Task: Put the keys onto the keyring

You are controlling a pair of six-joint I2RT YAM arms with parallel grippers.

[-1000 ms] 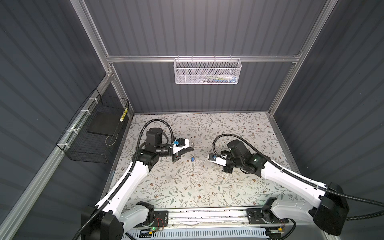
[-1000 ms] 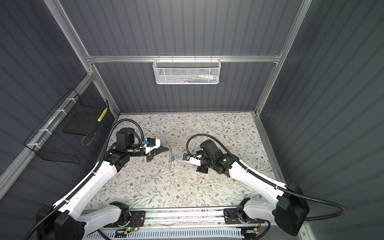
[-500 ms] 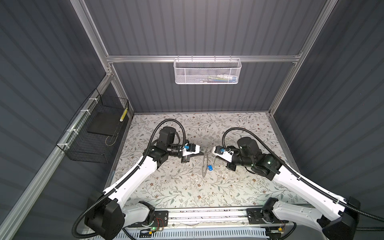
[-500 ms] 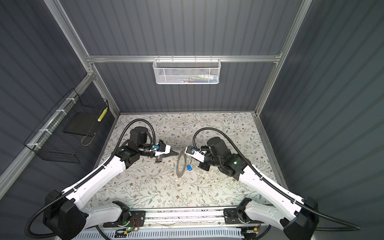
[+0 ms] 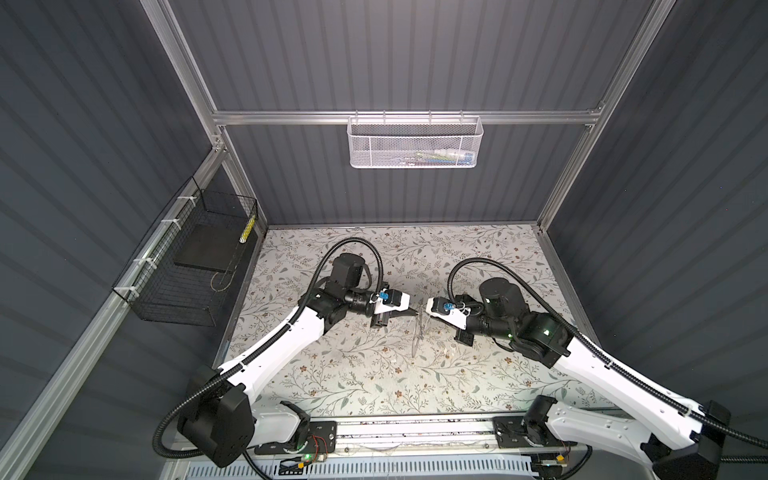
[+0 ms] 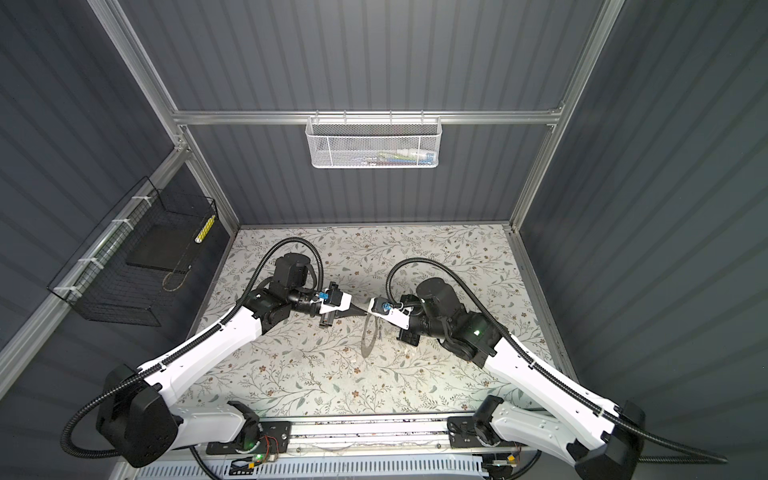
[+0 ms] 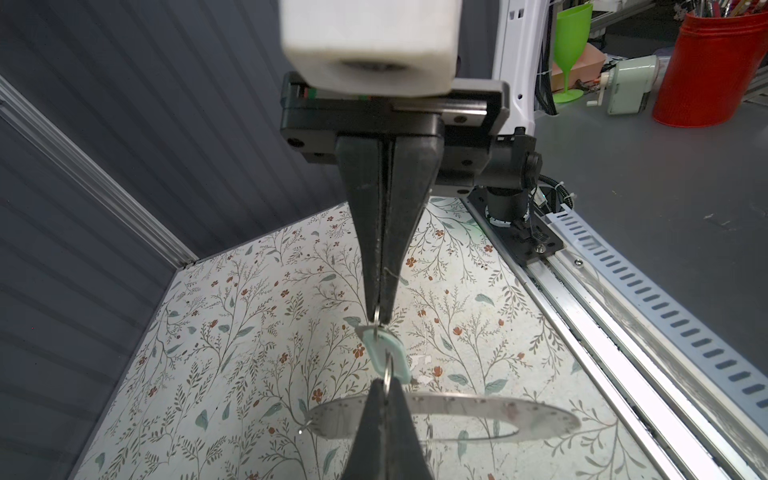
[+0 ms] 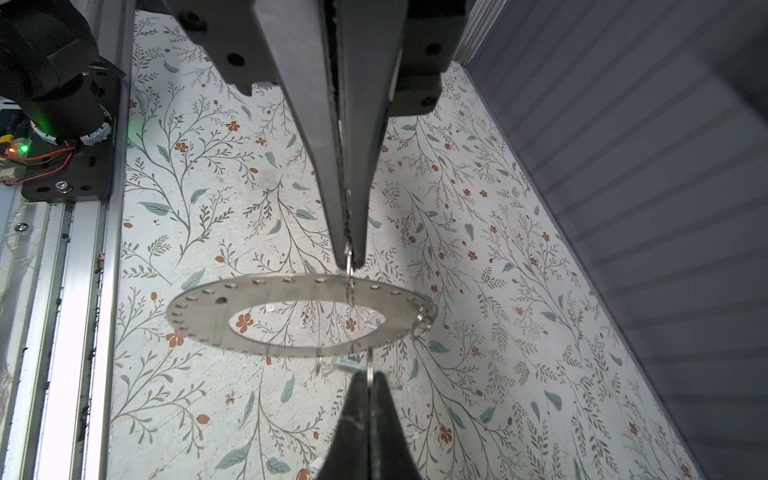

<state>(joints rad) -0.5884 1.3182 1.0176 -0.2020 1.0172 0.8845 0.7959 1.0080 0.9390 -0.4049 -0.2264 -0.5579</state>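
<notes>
The keyring, a wide flat grey metal ring with tiny rim holes, hangs edge-on above the mat between both grippers in both top views. My left gripper is shut on a thin small wire ring beside the keyring's band. A key's whitish head sits threaded between its tips and my right gripper. My right gripper is shut on a small wire ring next to that key head. The left gripper pinches thin wire crossing the keyring. Whether both hold the same ring is unclear.
Small loose split rings hang from the keyring's rim. A white mesh basket is on the back wall and a black wire basket on the left wall. The rail with both arm bases runs along the floral mat's front edge.
The left arm has swung right with the keyring and the right gripper has risen to meet it; tips now nearly touch. The blue key seen dangling earlier no longer shows.
</notes>
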